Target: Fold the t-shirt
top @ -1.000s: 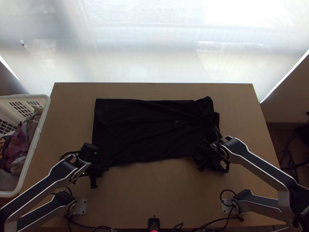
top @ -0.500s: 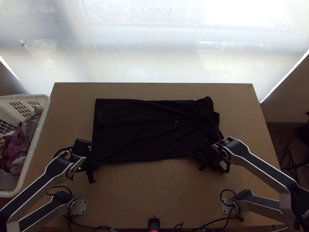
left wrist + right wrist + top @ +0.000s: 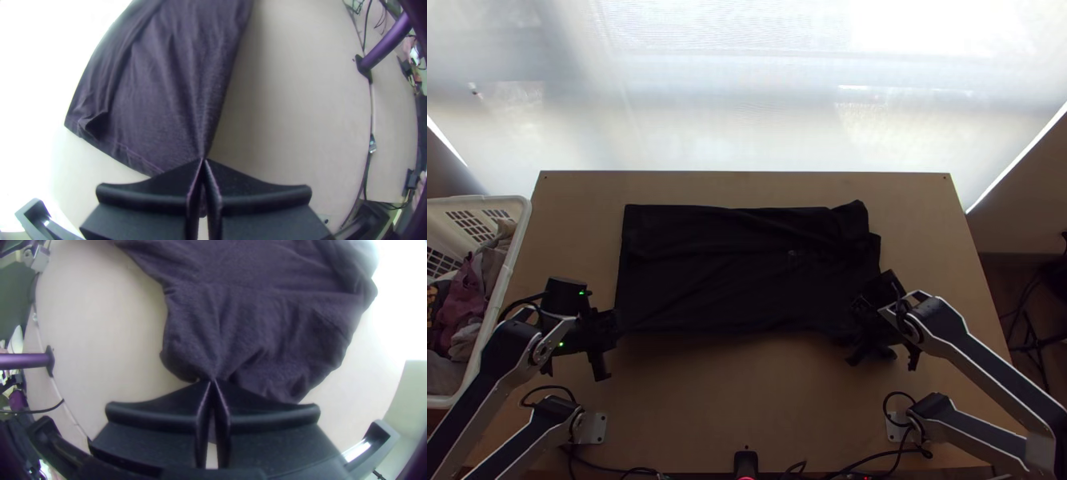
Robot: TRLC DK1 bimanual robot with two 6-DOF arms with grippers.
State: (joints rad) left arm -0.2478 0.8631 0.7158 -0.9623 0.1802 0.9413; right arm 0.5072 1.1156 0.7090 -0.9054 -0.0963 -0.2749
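Spanning both grips: t-shirt [image 3: 739, 268] | left hand [image 3: 617, 325]: pinching near hem corner | right hand [image 3: 857, 322]: pinching opposite end's near side

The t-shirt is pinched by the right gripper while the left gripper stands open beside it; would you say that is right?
Not quite: the left gripper is shut on the t-shirt as well, near a corner, as the left wrist view shows. The right gripper does pinch it.
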